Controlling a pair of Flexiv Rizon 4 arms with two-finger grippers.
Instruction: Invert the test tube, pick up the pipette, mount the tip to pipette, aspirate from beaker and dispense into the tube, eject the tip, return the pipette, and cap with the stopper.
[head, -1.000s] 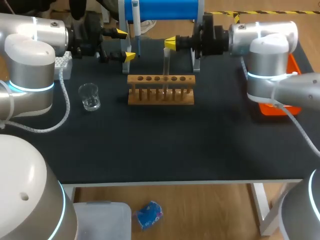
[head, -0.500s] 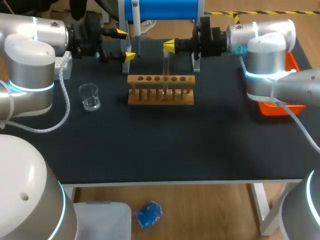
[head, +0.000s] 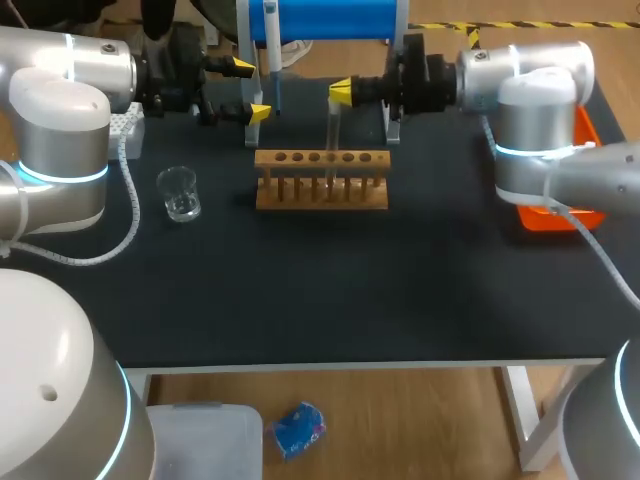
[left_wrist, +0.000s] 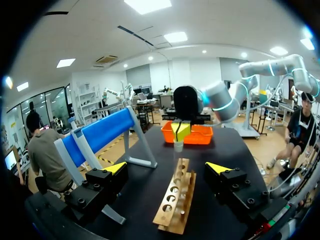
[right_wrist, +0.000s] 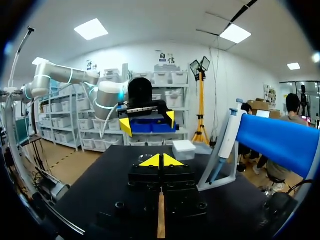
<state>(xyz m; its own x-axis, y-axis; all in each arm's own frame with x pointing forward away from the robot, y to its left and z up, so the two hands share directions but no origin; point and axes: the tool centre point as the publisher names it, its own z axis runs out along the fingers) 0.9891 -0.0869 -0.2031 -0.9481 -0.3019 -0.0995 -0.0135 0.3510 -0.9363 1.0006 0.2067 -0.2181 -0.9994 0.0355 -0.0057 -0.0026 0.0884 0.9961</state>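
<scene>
Test tube (head: 331, 128) in rack

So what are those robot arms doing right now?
The right pincer is shut and empty at the top of the test tube, which stands upright in the wooden rack. The left pincer is open beside the hanging pipette. The beaker stands by itself on the table.
</scene>
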